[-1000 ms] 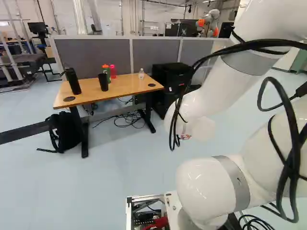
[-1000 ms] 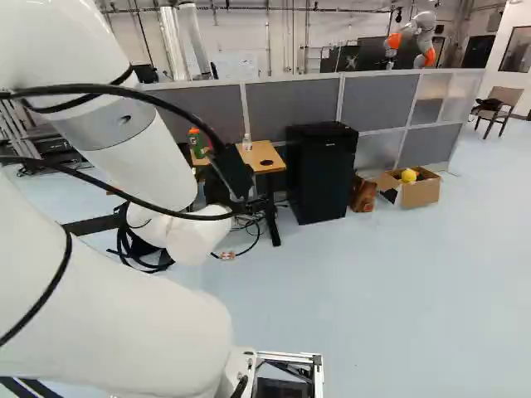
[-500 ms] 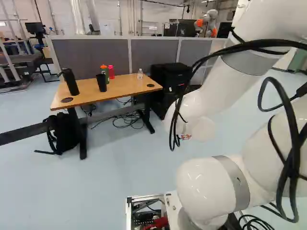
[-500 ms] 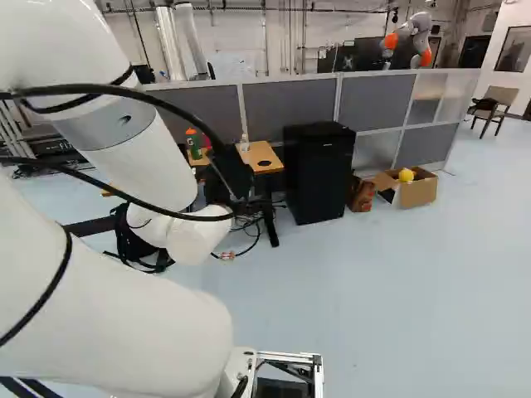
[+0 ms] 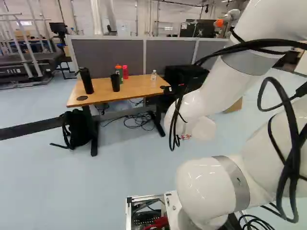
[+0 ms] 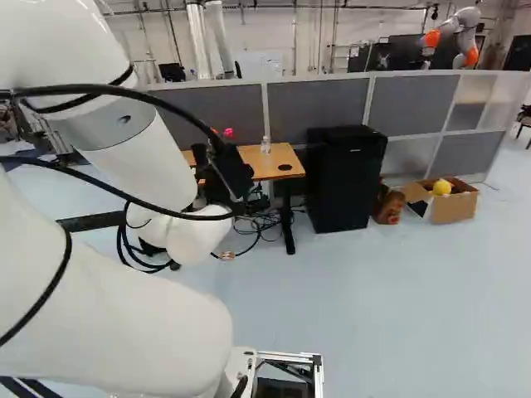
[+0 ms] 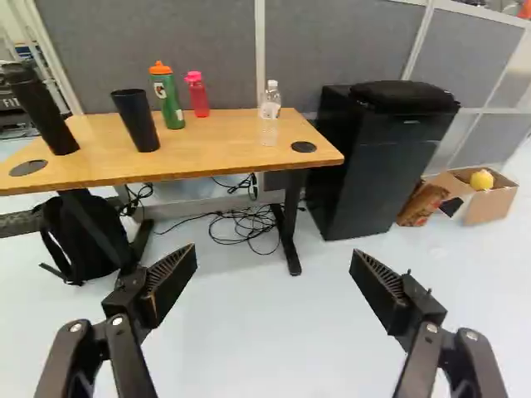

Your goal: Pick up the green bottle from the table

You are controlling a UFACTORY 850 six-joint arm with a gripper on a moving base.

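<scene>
- Left base view: the base (image 5: 144,198) has moved, apparently turning toward eleven o'clock, so the whole scene is now sitting further right than half a second ago, while the arm (image 5: 216,91) is keeping its pose. The table (image 5: 139,85) is lying ahead near eleven o'clock, well apart, so this looks like the approach, with driving closer probably coming before any reach.
- On that table, the green bottle (image 5: 120,74) is standing upright, a black cup (image 5: 115,82) at its eight o'clock partly covering it and a pink bottle (image 5: 125,72) just beside it at two.
- Right base view: the bottle's green body, showing half a second ago, is now hiding behind the arm; only its orange cap (image 6: 214,130) is peeping out, so this side is offering little guidance.
- Wrist view: the gripper (image 7: 274,255) is standing wide, holding nothing. Beyond it, toward eleven o'clock, the target is showing a slim green body, pale markings and an orange top. Its close neighbours are likely leaving little finger room; a careless entry could tip the cup.
</scene>
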